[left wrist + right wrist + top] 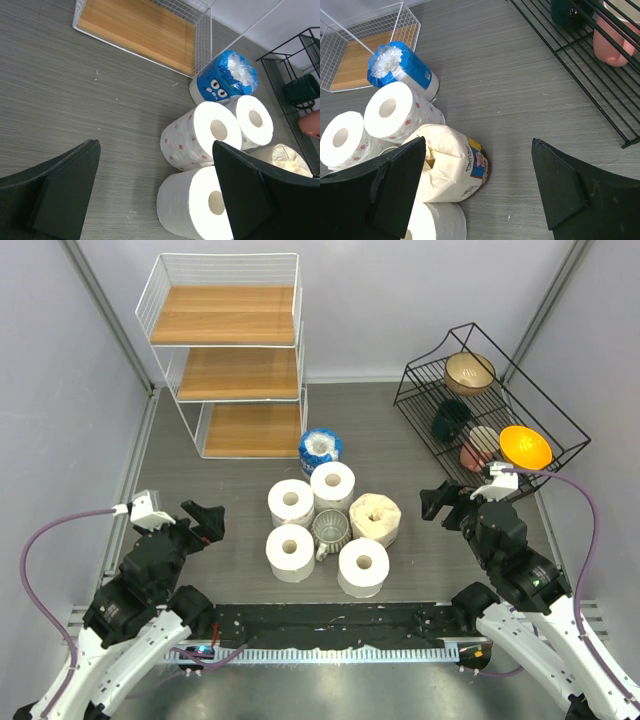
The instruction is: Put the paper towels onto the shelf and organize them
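Bowls [469, 371] in black rack [432, 349], paper towels [333, 485] near shelf [240, 373] — left fingers [65, 192], right fingers [565, 192] wide

- The shelf [228, 352] is a three-tier white wire rack with light brown boards. It stands upright, well beyond every finger, on the left gripper's side.
- The blue-wrapped roll [320, 450] stands on end just beside the shelf's bottom corner (a cartoon face shows on the wrap). It is the roll farthest from the fingers.
- One red-dotted roll [332, 485] and the other red-dotted roll [291, 502] stand on end, side by side, ahead of the left gripper's fingers [60, 195].
- The cream roll [375, 518] is ragged and labelled, standing just ahead of the right gripper's fingers [375, 195].
- One plain white roll [290, 552] and the other plain white roll [363, 566] stand on end, nearest the fingers. One is partly hidden behind a left finger.
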Robot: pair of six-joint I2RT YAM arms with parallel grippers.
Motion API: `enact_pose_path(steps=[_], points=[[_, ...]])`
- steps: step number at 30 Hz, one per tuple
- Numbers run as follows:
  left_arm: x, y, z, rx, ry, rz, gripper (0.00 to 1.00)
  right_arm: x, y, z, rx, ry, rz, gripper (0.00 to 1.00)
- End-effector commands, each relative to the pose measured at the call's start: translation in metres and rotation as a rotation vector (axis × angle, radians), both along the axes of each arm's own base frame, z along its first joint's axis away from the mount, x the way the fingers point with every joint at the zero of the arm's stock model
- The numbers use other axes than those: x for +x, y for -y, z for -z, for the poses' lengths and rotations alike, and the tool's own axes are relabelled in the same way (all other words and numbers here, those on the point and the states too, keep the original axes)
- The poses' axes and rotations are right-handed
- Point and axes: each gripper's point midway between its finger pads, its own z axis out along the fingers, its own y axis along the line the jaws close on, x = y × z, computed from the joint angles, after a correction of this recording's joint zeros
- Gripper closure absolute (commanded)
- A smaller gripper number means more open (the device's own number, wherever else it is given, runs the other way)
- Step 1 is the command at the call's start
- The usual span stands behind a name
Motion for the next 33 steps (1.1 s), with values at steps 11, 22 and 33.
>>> enact_pose_path(steps=[11, 22, 33], points=[[0.062, 0.093, -0.016, 0.01, 0.038, 0.248, 0.0, 0.001, 0.002, -0.008, 0.038, 0.019, 0.031, 0.09], [0.089, 0.125, 0.038, 0.079, -0.13, 0.291, 0.0, 0.001, 0.003, -0.007, 0.031, 0.014, 0.033, 0.09], [0.096, 0.132, 0.072, 0.13, -0.218, 0.302, 0.0, 0.001, 0.003, -0.009, 0.029, 0.02, 0.033, 0.09]])
